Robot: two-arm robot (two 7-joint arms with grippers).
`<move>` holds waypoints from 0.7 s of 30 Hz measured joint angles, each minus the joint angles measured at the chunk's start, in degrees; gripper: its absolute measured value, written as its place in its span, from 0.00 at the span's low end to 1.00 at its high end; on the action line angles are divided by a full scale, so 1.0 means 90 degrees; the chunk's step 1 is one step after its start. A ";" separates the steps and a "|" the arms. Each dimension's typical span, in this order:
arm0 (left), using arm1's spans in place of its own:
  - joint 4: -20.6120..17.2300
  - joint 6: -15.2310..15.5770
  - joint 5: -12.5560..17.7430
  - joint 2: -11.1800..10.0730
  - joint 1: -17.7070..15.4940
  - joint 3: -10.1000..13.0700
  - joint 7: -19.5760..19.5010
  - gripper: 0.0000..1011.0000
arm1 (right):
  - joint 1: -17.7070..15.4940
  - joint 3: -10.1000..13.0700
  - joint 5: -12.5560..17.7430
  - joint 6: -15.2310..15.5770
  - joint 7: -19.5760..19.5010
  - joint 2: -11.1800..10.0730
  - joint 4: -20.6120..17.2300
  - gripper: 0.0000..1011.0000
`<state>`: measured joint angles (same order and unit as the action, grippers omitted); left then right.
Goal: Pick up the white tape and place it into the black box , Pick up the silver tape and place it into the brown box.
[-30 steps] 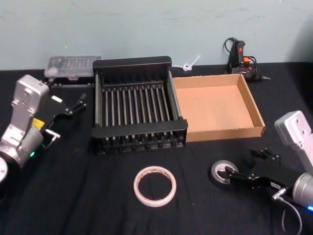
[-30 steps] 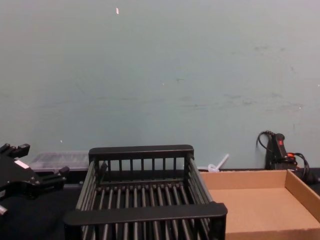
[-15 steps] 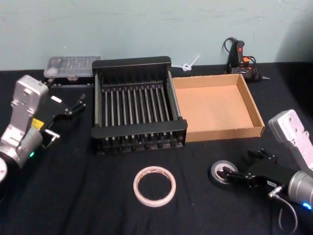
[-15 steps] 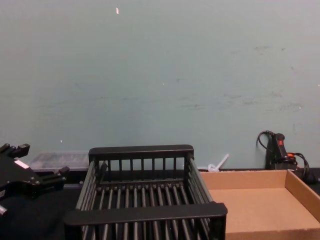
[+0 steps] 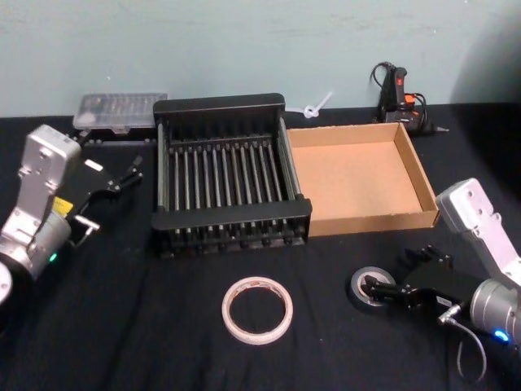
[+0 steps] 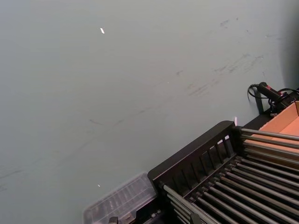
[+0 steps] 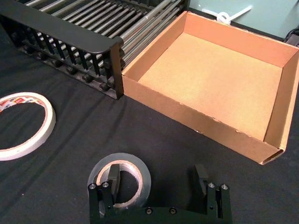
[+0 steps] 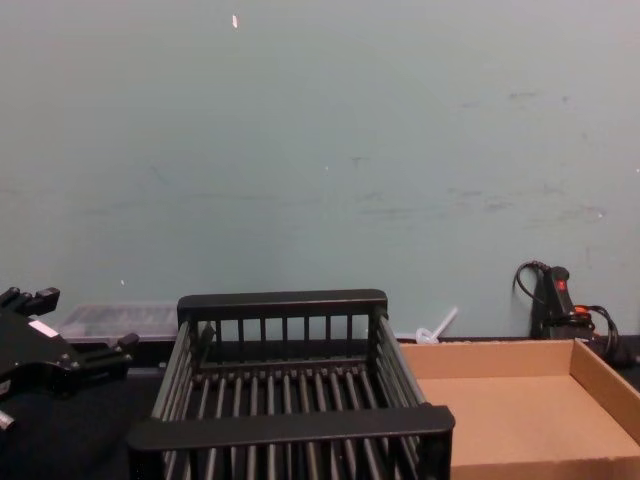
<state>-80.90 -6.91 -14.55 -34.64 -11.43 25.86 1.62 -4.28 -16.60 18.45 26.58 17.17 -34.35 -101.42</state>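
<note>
Right tool (image 5: 389,284) has slid leftward over the last second and now sits lower against the silver tape (image 5: 368,287), its fingers spread wide: in the right wrist view one finger (image 7: 113,178) dips into the roll's pale core while the other stands apart beyond the outer edge, so the roll's near wall lies between them, not yet pinched. That silver tape lies flat on the black counter (image 5: 146,326), in front of the brown box (image 5: 421,179) and well apart from it. One white tape (image 5: 257,309) lies flat too, out in the open in front of the black box (image 5: 232,235), to the left of the silver roll, untouched. So that is two rolls, one white and one grey, and two boxes standing side by side, their walls touching or nearly so; nothing lies inside either one, and the low cardboard front wall is all that stands between the silver roll and the tray floor. Left tool (image 5: 120,173) hangs parked just left of the black box, its fingers wide apart, holding nothing, same spot as before. Behind, against the wall, sit one clear plastic case (image 5: 120,112), one white cable tie (image 5: 317,107) and one black glue gun (image 5: 397,91) with its cord, all beyond the boxes and out of the working lane.
</note>
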 joint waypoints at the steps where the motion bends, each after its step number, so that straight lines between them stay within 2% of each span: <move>1: 0.0000 0.0000 0.0000 0.0000 0.0000 0.0000 0.0000 0.99 | 0.0015 0.0000 -0.0021 0.0018 0.0012 0.0022 0.0019 0.99; 14: 0.0000 0.0000 0.0000 0.0000 0.0000 0.0000 0.0000 0.99 | 0.0073 0.0075 -0.0180 0.0108 0.0104 0.0195 0.0111 0.99; 21: 0.0000 0.0000 0.0000 0.0000 0.0000 0.0000 0.0000 0.99 | 0.0073 0.0076 -0.0178 0.0108 0.0104 0.0190 0.0112 0.99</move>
<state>-80.90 -6.91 -14.55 -34.64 -11.43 25.86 1.62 -3.62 -15.92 16.84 27.55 18.10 -32.63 -100.41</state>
